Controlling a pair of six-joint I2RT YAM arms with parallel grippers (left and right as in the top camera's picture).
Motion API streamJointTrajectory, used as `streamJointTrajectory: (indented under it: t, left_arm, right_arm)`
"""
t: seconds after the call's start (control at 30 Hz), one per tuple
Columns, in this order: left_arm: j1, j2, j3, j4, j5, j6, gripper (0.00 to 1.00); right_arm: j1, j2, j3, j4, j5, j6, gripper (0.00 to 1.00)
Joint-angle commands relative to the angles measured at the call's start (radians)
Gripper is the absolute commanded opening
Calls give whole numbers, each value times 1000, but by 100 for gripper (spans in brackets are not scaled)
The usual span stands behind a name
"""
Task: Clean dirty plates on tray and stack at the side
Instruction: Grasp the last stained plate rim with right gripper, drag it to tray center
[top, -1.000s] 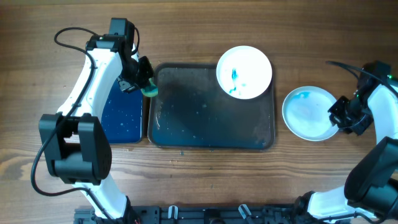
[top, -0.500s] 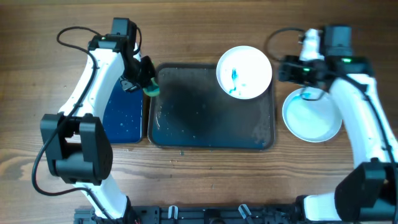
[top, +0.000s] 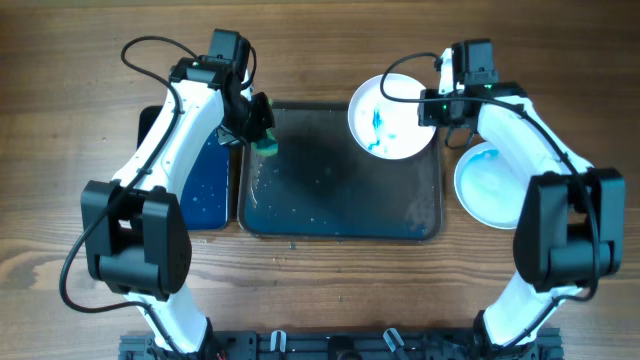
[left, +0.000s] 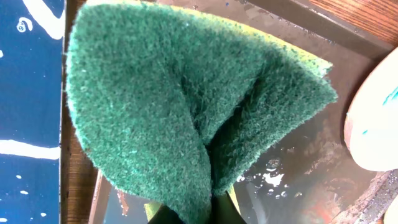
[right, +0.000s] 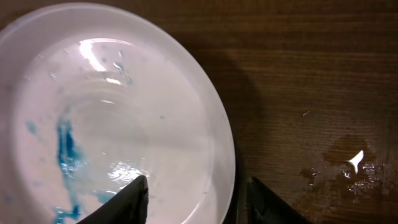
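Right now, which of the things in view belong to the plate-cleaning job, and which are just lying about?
Job in hand:
- smeared plate on the dark grey tray
- second plate, off the tray at right
- green sponge

Lying about:
- blue-bottomed tray at left
- wet spots on the table

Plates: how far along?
Done: a white plate lies right of the tray, faint blue at its edge. In hand: left gripper holds the green sponge; right gripper, open, straddles the smeared plate rim. To do: wipe that one, stack it.
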Motion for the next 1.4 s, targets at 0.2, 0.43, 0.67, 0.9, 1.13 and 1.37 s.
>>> streamJointTrajectory:
  t: [0.2, 0.43, 0.67, 0.9, 1.13, 1.37]
  left_arm:
    - [-3, -1, 16, 3, -6, -10, 4]
    - [-3, -1, 16, 3, -7, -10, 4]
    - [-3, -1, 16, 3, -13, -10, 4]
    - [-3, -1, 16, -2, -13, -9, 4]
    - [-3, -1, 16, -2, -13, -10, 4]
    - [-3, -1, 16, -6, -13, -10, 4]
  right_arm:
    - [1, 82, 12, -16, 41, 34, 41]
    - [2, 82, 12, -23, 32, 50, 23]
    - [2, 70, 12, -29, 30, 48, 15]
    - [7, -17, 12, -134, -113, 90, 4]
    - [133, -14, 2, -266, -177, 301, 4]
    - [306, -11, -5, -255, -143, 495, 5]
